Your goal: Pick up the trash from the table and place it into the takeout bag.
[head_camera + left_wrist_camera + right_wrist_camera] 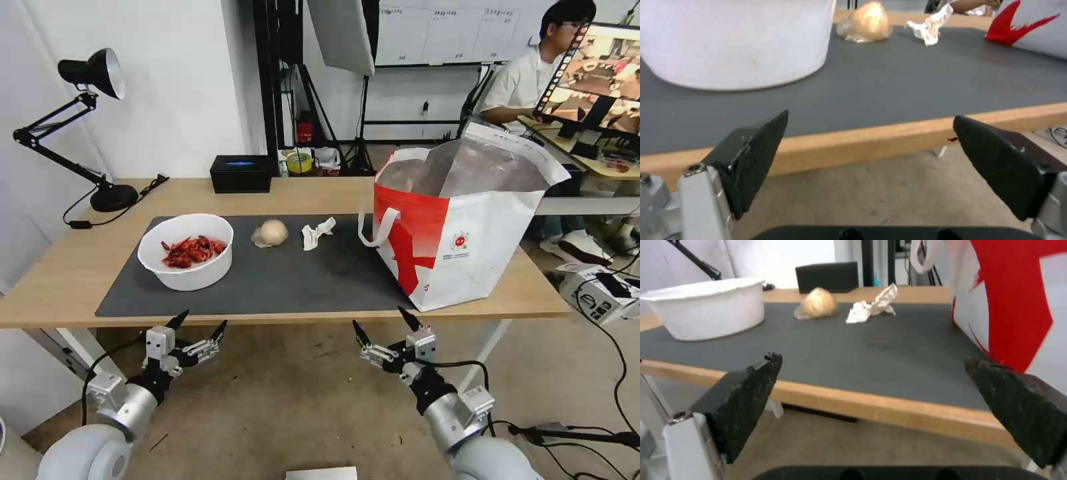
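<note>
Both grippers, left gripper [202, 325] and right gripper [383, 325], fingers wide apart, below the table [80, 267] edge, holding nothing.

Bright even room light; wrist views soft; head view edges curved

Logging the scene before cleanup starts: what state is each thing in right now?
White bowl: upright on the mat, red shells inside.
Bun: lying on the mat.
Tissue: crumpled, on the mat.
Takeout bag: standing, mouth open.
Left hand: open, below the table edge.
Right hand: open, below the table edge.
</note>
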Robot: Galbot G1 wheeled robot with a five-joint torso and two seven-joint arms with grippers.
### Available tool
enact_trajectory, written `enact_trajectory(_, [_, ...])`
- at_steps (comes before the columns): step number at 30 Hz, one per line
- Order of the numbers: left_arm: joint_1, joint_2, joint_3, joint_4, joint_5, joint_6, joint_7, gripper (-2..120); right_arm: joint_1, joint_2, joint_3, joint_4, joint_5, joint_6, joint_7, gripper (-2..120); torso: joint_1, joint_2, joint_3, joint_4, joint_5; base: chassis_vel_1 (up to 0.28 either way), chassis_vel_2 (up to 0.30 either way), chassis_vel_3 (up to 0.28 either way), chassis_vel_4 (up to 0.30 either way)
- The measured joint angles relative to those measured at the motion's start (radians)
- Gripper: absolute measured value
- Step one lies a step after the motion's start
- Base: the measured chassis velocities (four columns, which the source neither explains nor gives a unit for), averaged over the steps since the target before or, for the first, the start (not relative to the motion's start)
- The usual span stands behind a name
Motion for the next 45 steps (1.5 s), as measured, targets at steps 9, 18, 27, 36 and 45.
enact_trajectory(9, [0.046, 0.0, -0.038, 0.02, -0.003, -0.017, 0.043, 100, 0.006, -0.015, -0.002, 0.0, 0.012, 0.007, 0.01, 100, 0.0, 0.0, 0.0, 0.0001, 0.0, 0.0, 0.0, 0.0, 0.0])
enact_trajectory(18, [0.054, -0.015, -0.039, 0.025, -0.001, -0.027, 0.05, 100, 0.034, -0.028, -0.017, -0.008, 0.037, 0.001, 0.012, 100, 0.0, 0.0, 0.0, 0.0001, 0.0, 0.0, 0.0, 0.0, 0.0])
enact_trajectory(27, [0.05, -0.022, -0.035, 0.023, -0.001, -0.029, 0.05, 100, 0.035, -0.024, -0.028, -0.013, 0.039, -0.013, 0.008, 100, 0.0, 0.0, 0.0, 0.0, 0.0, 0.0, 0.0, 0.0, 0.0])
enact_trajectory(36, [0.043, -0.023, -0.035, 0.017, 0.001, -0.029, 0.053, 100, 0.051, -0.02, -0.043, -0.023, 0.037, -0.046, -0.004, 100, 0.0, 0.0, 0.0, -0.0001, 0.0, 0.0, 0.0, 0.0, 0.0])
enact_trajectory(45, [0.042, -0.033, -0.034, 0.02, 0.003, -0.029, 0.052, 100, 0.177, -0.034, -0.128, -0.029, 0.135, -0.064, -0.034, 100, 0.0, 0.0, 0.0, 0.0, -0.0001, 0.0, 0.0, 0.0, 0.0])
